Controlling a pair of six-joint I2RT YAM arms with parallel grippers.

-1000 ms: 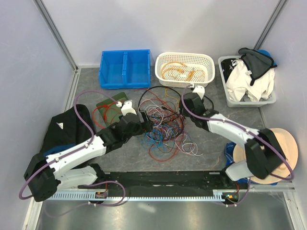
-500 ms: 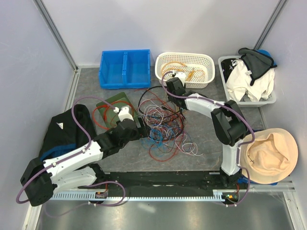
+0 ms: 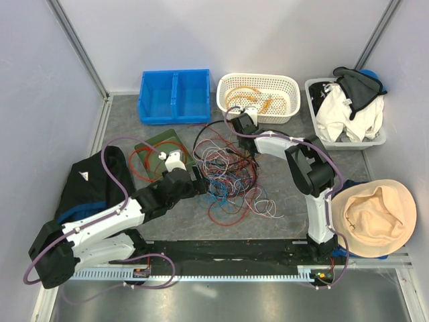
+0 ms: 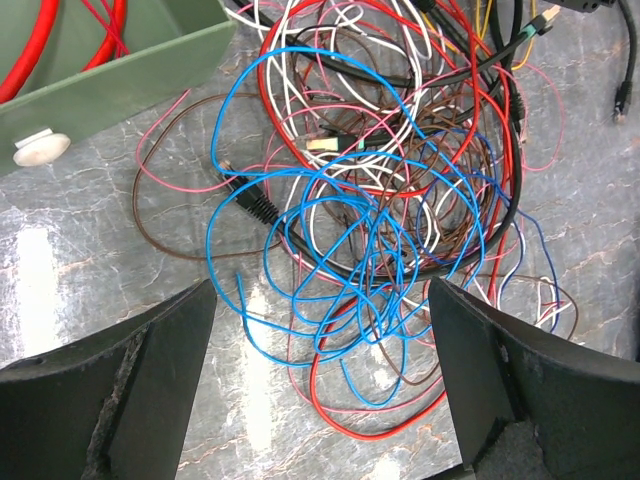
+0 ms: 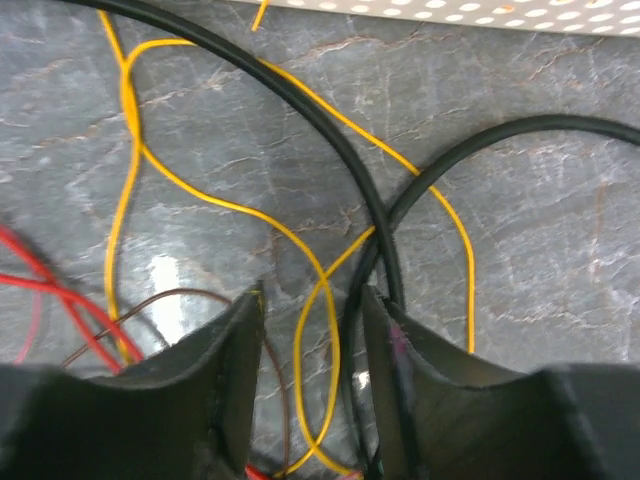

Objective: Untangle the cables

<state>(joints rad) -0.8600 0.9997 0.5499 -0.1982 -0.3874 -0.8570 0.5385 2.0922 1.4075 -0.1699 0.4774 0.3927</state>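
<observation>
The cables (image 3: 228, 171) lie in one tangled heap of red, blue, black, white and yellow wires mid-table. My left gripper (image 3: 199, 177) is at the heap's left edge. In the left wrist view it (image 4: 320, 290) is wide open and empty above blue loops (image 4: 380, 290) and a red cable (image 4: 370, 432). My right gripper (image 3: 238, 121) is at the heap's far edge, by the white basket (image 3: 288, 84). In the right wrist view it (image 5: 310, 300) is open, with a yellow wire (image 5: 333, 330) and a black cable (image 5: 300, 100) running between its fingers.
A blue bin (image 3: 174, 96) stands at the far left. A green box (image 3: 153, 142) holding red cable lies left of the heap. A grey bin of clothes (image 3: 345, 114), a tan hat (image 3: 375, 218) and a black bag (image 3: 87, 181) ring the area.
The right arm swung from the heap's right side to its far edge by the basket, uncovering the hat. The left gripper drew back slightly toward me.
</observation>
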